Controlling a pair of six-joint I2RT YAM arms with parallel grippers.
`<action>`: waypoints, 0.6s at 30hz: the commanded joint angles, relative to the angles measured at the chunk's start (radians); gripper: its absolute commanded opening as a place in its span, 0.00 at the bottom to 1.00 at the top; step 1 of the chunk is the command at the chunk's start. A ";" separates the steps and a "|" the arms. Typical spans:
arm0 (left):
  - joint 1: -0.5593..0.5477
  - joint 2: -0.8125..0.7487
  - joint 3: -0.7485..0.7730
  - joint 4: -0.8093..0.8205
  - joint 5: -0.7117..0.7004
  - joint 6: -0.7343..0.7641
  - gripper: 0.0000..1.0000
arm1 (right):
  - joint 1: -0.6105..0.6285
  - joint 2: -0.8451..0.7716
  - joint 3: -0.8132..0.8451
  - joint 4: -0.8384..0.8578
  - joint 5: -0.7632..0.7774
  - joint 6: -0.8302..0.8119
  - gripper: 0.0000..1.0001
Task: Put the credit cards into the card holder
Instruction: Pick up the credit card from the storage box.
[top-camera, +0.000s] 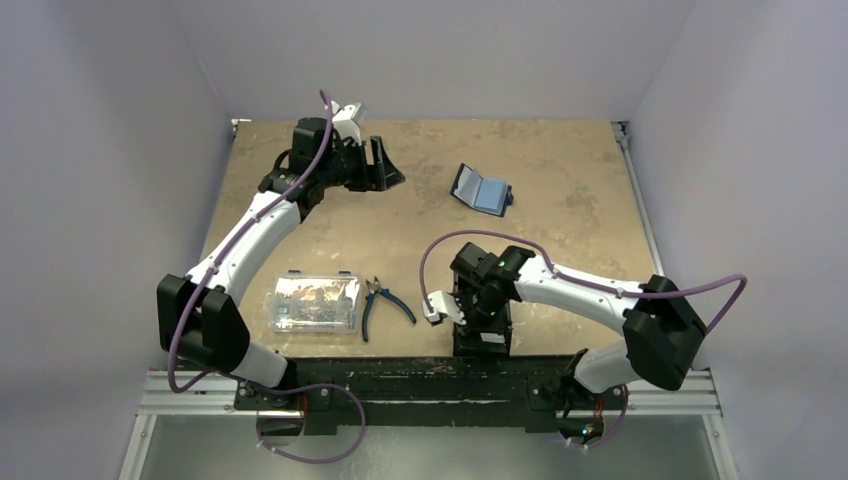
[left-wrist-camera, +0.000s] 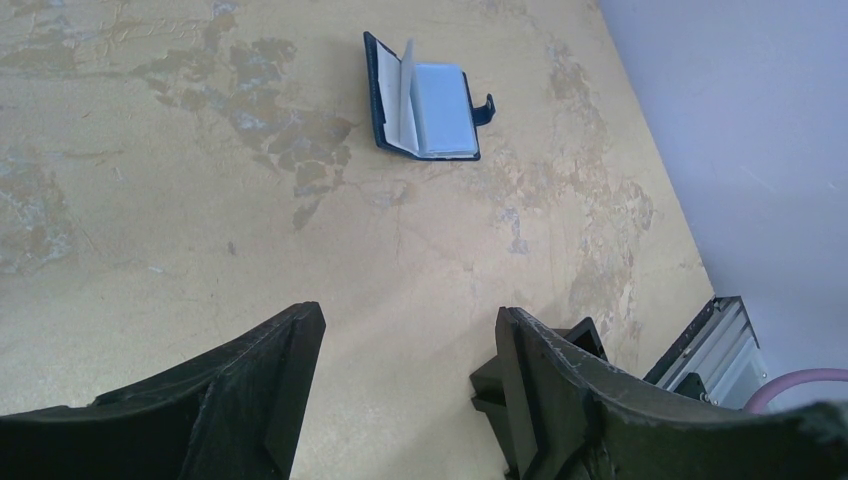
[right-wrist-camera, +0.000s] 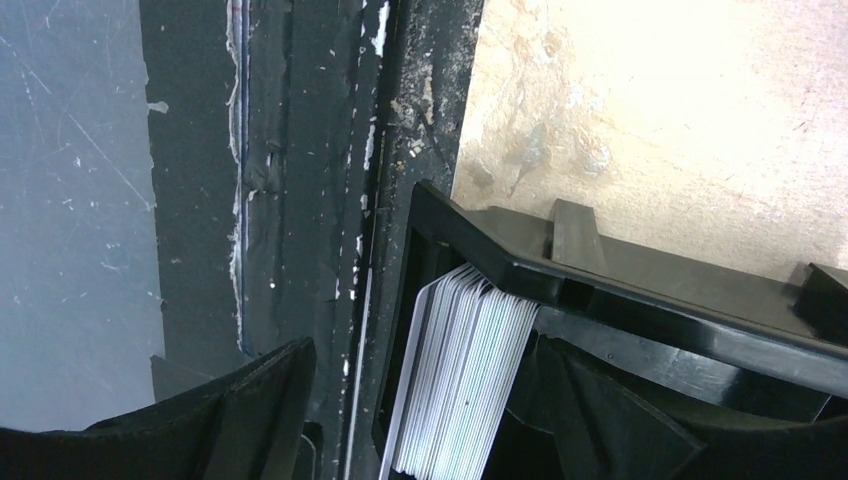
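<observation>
Credit cards: your credit cards (right-wrist-camera: 460, 385) stand on edge as a tight, pale stack inside the black tray (right-wrist-camera: 520, 255), right at the near edge of the table (top-camera: 560, 220).
Card feel: I'd judge them light, stiff and slick, and thin enough that neighbours cling and lift together. Pinch across the flat faces near the top edge, and go for the outermost card only.
Right hand: your right hand (right-wrist-camera: 425, 370) is spread wide over the stack, one finger outside the tray wall and the other on the opposite side of the cards. Nothing is pinched yet.
Card holder: the card holder (top-camera: 481, 189) lies open toward the far side of the table, well apart from the tray, with one leaf standing up in the middle.
Holder feel: it looks soft and light, so it may skid when a card is pushed in. Expect to steady it.
Left hand: your left hand (left-wrist-camera: 410, 315) hovers spread and empty at the far left, its camera looking toward the holder.
Edges: the tray wall hugs the stack and the dark rail (right-wrist-camera: 300, 200) runs just beside it, so there's little room for the outer finger.
Open room: the run from tray to holder crosses only table. The clear box (top-camera: 315, 303) and pliers (top-camera: 385, 303) sit left of the tray, out of that path.
</observation>
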 joint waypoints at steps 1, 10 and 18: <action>0.003 -0.005 0.008 0.033 0.013 0.023 0.69 | 0.004 -0.034 -0.006 -0.040 -0.016 -0.037 0.88; 0.003 0.001 0.007 0.035 0.018 0.022 0.69 | 0.004 -0.094 -0.024 -0.068 -0.004 -0.045 0.70; 0.003 0.007 0.005 0.039 0.025 0.021 0.69 | 0.004 -0.113 -0.032 -0.062 0.005 -0.040 0.61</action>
